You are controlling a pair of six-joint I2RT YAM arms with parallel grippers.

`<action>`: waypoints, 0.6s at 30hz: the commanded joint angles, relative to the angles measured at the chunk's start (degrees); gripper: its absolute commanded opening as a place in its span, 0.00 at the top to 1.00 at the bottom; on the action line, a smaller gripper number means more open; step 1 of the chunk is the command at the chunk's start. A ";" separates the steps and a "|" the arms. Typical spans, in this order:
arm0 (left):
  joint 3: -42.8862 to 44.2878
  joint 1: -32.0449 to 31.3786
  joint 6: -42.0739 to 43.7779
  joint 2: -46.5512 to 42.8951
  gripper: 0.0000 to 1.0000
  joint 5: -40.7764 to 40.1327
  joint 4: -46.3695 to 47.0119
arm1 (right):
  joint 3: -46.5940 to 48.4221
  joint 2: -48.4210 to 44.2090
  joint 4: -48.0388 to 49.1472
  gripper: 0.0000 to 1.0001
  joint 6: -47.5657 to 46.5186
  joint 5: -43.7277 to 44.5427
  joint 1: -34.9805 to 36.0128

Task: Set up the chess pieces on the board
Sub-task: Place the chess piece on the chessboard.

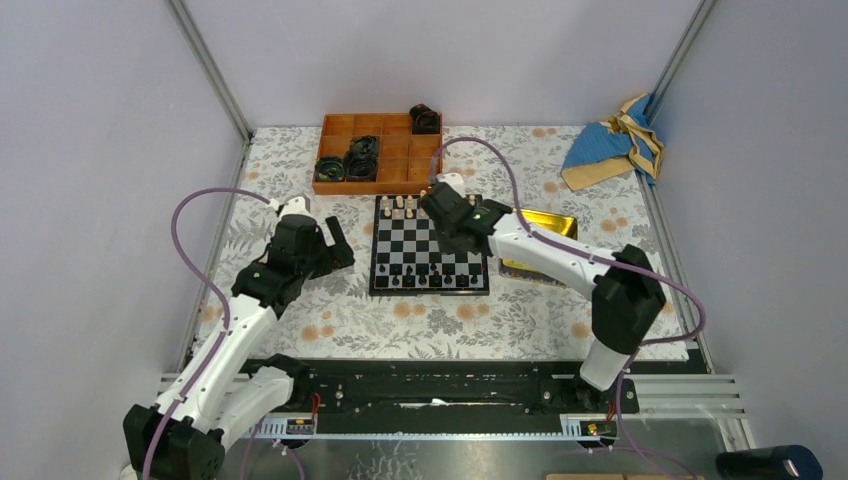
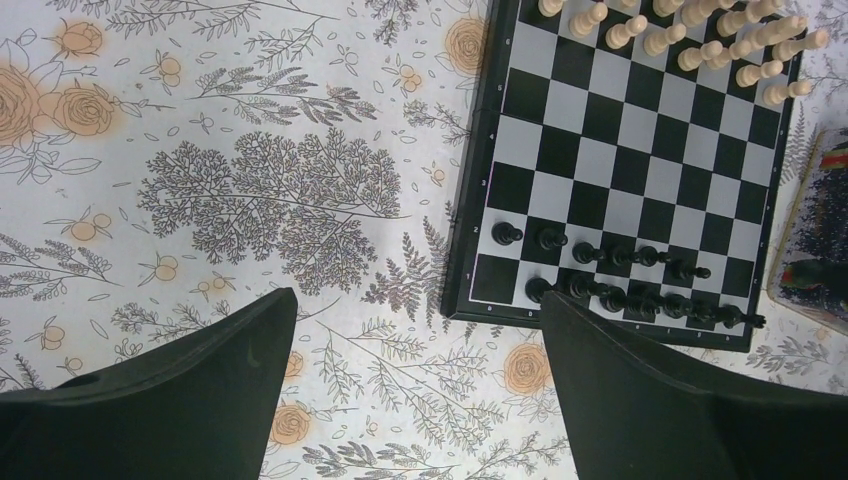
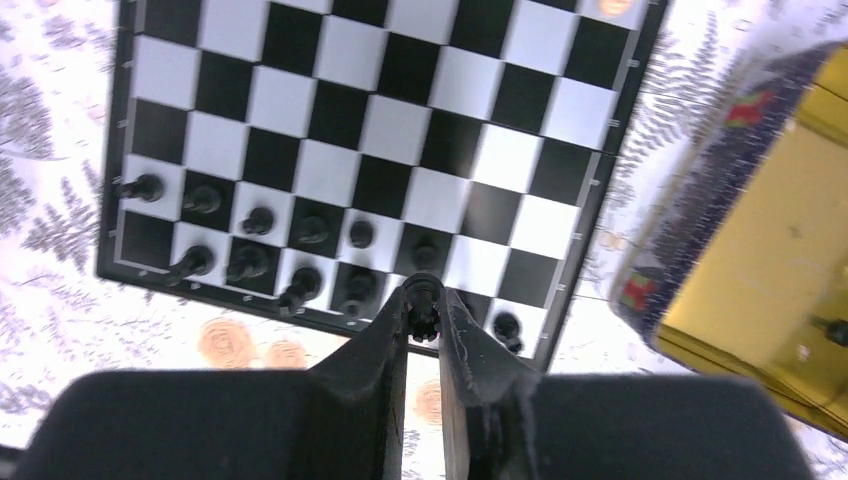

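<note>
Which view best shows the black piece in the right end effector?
Right wrist: the black piece sits pinched between the right end effector fingertips, close and unobstructed. Top external: hidden under the end effector. Left wrist: only placed chessmen, not this piece.

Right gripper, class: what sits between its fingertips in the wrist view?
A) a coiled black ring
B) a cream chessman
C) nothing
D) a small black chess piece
D: the right wrist view shows the right gripper shut on a small black chess piece, pinched between its fingertips.
</note>
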 commanded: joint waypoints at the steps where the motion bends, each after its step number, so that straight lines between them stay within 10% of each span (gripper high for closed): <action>1: -0.70 0.53 -1.34 -2.17 0.01 -1.29 -0.72 | 6.51 3.67 -0.79 1.00 -0.94 -0.41 4.36; 18: -2.57 0.48 -5.69 -5.58 0.01 -1.33 -0.75 | 24.40 19.49 -4.72 1.00 -3.59 -4.28 11.24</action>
